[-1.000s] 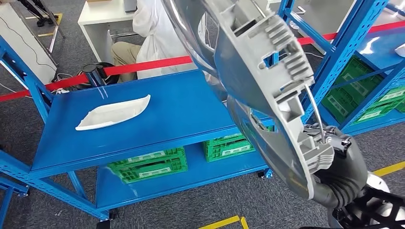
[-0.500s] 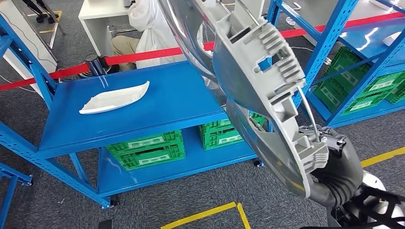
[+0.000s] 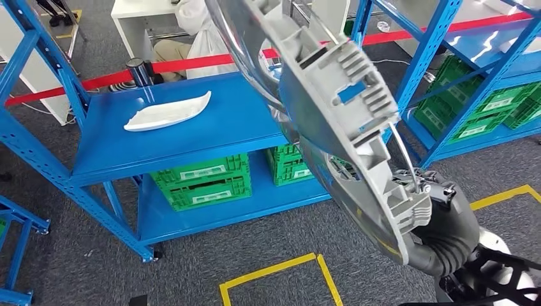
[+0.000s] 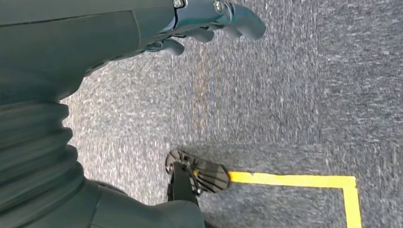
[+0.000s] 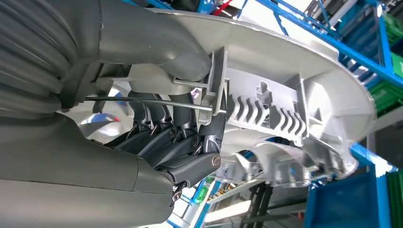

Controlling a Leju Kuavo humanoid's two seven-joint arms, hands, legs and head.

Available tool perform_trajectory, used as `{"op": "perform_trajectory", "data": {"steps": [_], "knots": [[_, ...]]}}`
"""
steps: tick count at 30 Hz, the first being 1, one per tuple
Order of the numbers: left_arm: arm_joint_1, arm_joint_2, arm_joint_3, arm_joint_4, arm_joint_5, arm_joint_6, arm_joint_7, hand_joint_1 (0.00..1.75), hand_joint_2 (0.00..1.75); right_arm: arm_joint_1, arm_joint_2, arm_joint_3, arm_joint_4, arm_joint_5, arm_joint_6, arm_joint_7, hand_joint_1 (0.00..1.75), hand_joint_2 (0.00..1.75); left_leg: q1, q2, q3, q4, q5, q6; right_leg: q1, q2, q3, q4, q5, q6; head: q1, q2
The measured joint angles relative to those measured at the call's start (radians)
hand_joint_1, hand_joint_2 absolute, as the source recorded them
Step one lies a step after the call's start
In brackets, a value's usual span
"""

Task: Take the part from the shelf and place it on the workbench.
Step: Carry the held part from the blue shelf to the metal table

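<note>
A large grey moulded part (image 3: 332, 115) with ribs and a shiny curved face stands tilted close in front of me in the head view. My right hand (image 3: 440, 217) grips it at its lower end. In the right wrist view the thumb and dark fingers (image 5: 180, 137) clamp the rim of the part (image 5: 294, 109). The blue workbench (image 3: 210, 134) lies beyond and to the left of the part, with a white curved piece (image 3: 167, 111) on its top. My left hand (image 4: 209, 19) hangs over grey carpet and holds nothing, its fingers loosely apart.
Green crates (image 3: 204, 182) sit on the workbench's lower shelf. A red barrier tape (image 3: 191, 64) runs behind it, and a person in white (image 3: 204, 38) sits at a white desk beyond. Blue shelving (image 3: 446, 57) stands at the right. Yellow floor tape (image 3: 274, 274) marks the carpet.
The whole picture has shifted: the camera has moved, so the workbench now sits higher and further right. My right hand still grips the grey part the same way.
</note>
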Motion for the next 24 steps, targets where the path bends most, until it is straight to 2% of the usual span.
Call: {"op": "perform_trajectory", "data": {"steps": [1, 2, 3, 4, 5, 6, 7, 8, 9, 10, 11, 12, 14, 15, 16, 17, 19, 20, 21, 22, 23, 24], "knots": [[0.000, 0.000, 0.000, 0.000, -0.004, 0.000, 0.003, 0.00, 1.75, 0.005, 0.000, -0.005, 0.000, 0.001, 0.002, -0.003, 1.75, 1.75, 0.000, 0.004, -0.013, -0.001, 0.013, 0.010, -0.001, 0.000, -0.013, 0.025, -0.034, 0.003, 0.000, 0.000], [0.000, 0.001, 0.000, 0.000, -0.007, -0.001, 0.005, 0.00, 1.75, 0.010, 0.000, -0.011, 0.000, 0.003, 0.006, -0.006, 1.75, 1.75, 0.000, 0.007, -0.028, -0.001, 0.025, 0.017, -0.001, 0.000, -0.030, 0.072, -0.085, 0.004, 0.001, 0.000], [0.000, 0.001, -0.001, 0.000, -0.009, -0.002, 0.007, 0.00, 1.75, 0.013, 0.000, -0.015, 0.000, 0.006, 0.010, -0.009, 1.75, 1.75, -0.002, 0.009, -0.043, -0.001, 0.038, 0.022, 0.001, 0.000, -0.049, 0.136, -0.142, 0.005, 0.001, 0.000], [0.000, 0.002, -0.001, 0.000, -0.011, -0.003, 0.008, 0.00, 1.75, 0.017, 0.000, -0.019, 0.000, 0.009, 0.014, -0.011, 1.75, 1.75, -0.004, 0.011, -0.058, 0.000, 0.051, 0.025, 0.003, 0.000, -0.063, 0.203, -0.183, 0.006, 0.002, 0.000], [0.001, 0.002, -0.001, 0.000, -0.012, -0.004, 0.008, 0.00, 1.75, 0.021, 0.000, -0.022, 0.001, 0.013, 0.017, -0.012, 1.75, 1.75, -0.007, 0.012, -0.074, 0.001, 0.064, 0.026, 0.006, 0.000, -0.067, 0.257, -0.200, 0.005, 0.002, 0.000], [0.001, 0.003, -0.001, 0.000, -0.012, -0.004, 0.008, 0.00, 1.75, 0.025, 0.000, -0.024, 0.001, 0.017, 0.019, -0.012, 1.75, 1.75, -0.010, 0.013, -0.091, 0.004, 0.076, 0.027, 0.009, 0.000, -0.056, 0.281, -0.193, 0.001, 0.003, 0.000], [0.001, 0.004, -0.001, 0.000, -0.013, -0.005, 0.008, 0.00, 1.75, 0.028, 0.000, -0.027, 0.001, 0.020, 0.021, -0.012, 1.75, 1.75, -0.013, 0.013, -0.108, 0.006, 0.087, 0.028, 0.012, 0.000, -0.028, 0.271, -0.171, -0.004, 0.003, 0.000], [0.001, 0.005, -0.001, 0.000, -0.013, -0.006, 0.008, 0.00, 1.75, 0.029, 0.000, -0.029, 0.002, 0.022, 0.022, -0.012, 1.75, 1.75, -0.016, 0.014, -0.123, 0.009, 0.098, 0.027, 0.016, 0.000, 0.021, 0.225, -0.147, -0.013, 0.003, 0.000], [0.001, 0.005, -0.001, 0.000, -0.013, -0.007, 0.008, 0.00, 1.75, 0.029, 0.000, -0.031, 0.001, 0.023, 0.023, -0.012, 1.75, 1.75, -0.019, 0.014, -0.135, 0.012, 0.107, 0.026, 0.022, -0.001, 0.079, 0.153, -0.141, -0.024, 0.002, 0.000], [0.000, 0.005, -0.001, 0.000, -0.014, -0.008, 0.008, 0.00, 1.75, 0.030, 0.000, -0.033, 0.001, 0.024, 0.025, -0.013, 1.75, 1.75, -0.021, 0.014, -0.144, 0.015, 0.116, 0.023, 0.027, -0.002, 0.133, 0.081, -0.148, -0.033, 0.002, 0.000], [0.000, 0.004, -0.001, -0.001, -0.015, -0.008, 0.008, 0.00, 1.75, 0.031, 0.000, -0.035, 0.001, 0.025, 0.025, -0.014, 1.75, 1.75, -0.021, 0.014, -0.148, 0.016, 0.125, 0.019, 0.032, -0.002, 0.172, 0.024, -0.160, -0.040, 0.002, 0.000], [0.000, 0.004, -0.001, -0.001, -0.016, -0.009, 0.008, 0.00, 1.75, 0.032, 0.000, -0.036, 0.001, 0.026, 0.026, -0.014, 1.75, 1.75, -0.020, 0.014, -0.150, 0.015, 0.133, 0.013, 0.036, -0.003, 0.190, -0.010, -0.171, -0.045, 0.002, 0.000], [0.001, 0.005, -0.001, 0.000, -0.017, -0.009, 0.009, 0.00, 1.75, 0.034, 0.000, -0.038, 0.001, 0.026, 0.028, -0.016, 1.75, 1.75, -0.017, 0.014, -0.152, 0.009, 0.149, 0.001, 0.037, -0.003, 0.184, -0.025, -0.156, -0.053, 0.005, 0.000], [0.001, 0.006, -0.001, 0.000, -0.017, -0.008, 0.011, 0.00, 1.75, 0.035, 0.001, -0.039, 0.001, 0.026, 0.029, -0.017, 1.75, 1.75, -0.016, 0.012, -0.157, 0.014, 0.142, -0.006, 0.034, -0.004, 0.176, -0.028, -0.144, -0.058, 0.005, 0.000], [0.002, 0.007, -0.001, 0.000, -0.016, -0.007, 0.014, 0.00, 1.75, 0.035, 0.002, -0.039, 0.001, 0.024, 0.031, -0.019, 1.75, 1.75, -0.016, 0.010, -0.166, 0.033, 0.115, -0.012, 0.030, -0.005, 0.165, -0.032, -0.131, -0.064, 0.005, 0.000], [0.002, 0.008, -0.001, 0.000, -0.016, -0.006, 0.017, 0.00, 1.75, 0.037, 0.003, -0.039, 0.001, 0.023, 0.033, -0.021, 1.75, 1.75, -0.014, 0.008, -0.179, 0.072, 0.069, -0.019, 0.026, -0.007, 0.152, -0.035, -0.117, -0.067, 0.004, 0.000], [0.002, 0.008, -0.001, 0.000, -0.016, -0.005, 0.021, 0.00, 1.75, 0.040, 0.004, -0.039, 0.001, 0.020, 0.036, -0.024, 1.75, 1.75, -0.009, 0.006, -0.207, 0.193, -0.033, -0.032, 0.023, -0.007, 0.120, -0.034, -0.091, -0.069, 0.001, 0.000], [0.002, 0.009, -0.001, 0.000, -0.016, -0.004, 0.022, 0.00, 1.75, 0.041, 0.004, -0.040, 0.001, 0.019, 0.037, -0.025, 1.75, 1.75, -0.005, 0.006, -0.213, 0.250, -0.058, -0.037, 0.022, -0.007, 0.103, -0.033, -0.077, -0.067, 0.001, 0.000], [0.002, 0.009, -0.001, 0.000, -0.016, -0.003, 0.023, 0.00, 1.75, 0.043, 0.004, -0.040, 0.001, 0.017, 0.040, -0.026, 1.75, 1.75, -0.003, 0.006, -0.207, 0.283, -0.055, -0.041, 0.021, -0.007, 0.086, -0.031, -0.064, -0.064, 0.001, 0.000], [0.002, 0.010, -0.001, 0.000, -0.016, -0.002, 0.024, 0.00, 1.75, 0.044, 0.005, -0.041, 0.002, 0.015, 0.043, -0.026, 1.75, 1.75, 0.000, 0.006, -0.185, 0.285, -0.032, -0.044, 0.019, -0.007, 0.068, -0.029, -0.051, -0.060, 0.000, 0.000], [0.002, 0.011, -0.001, 0.000, -0.016, -0.002, 0.024, 0.00, 1.75, 0.045, 0.005, -0.042, 0.002, 0.013, 0.047, -0.026, 1.75, 1.75, 0.002, 0.006, -0.146, 0.252, -0.002, -0.046, 0.016, -0.008, 0.050, -0.025, -0.039, -0.055, 0.000, 0.000], [0.001, 0.012, -0.001, 0.000, -0.016, -0.002, 0.024, 0.00, 1.75, 0.046, 0.005, -0.043, 0.002, 0.012, 0.051, -0.026, 1.75, 1.75, 0.005, 0.006, -0.092, 0.189, 0.013, -0.048, 0.014, -0.008, 0.035, -0.021, -0.027, -0.049, -0.001, 0.000]]}}
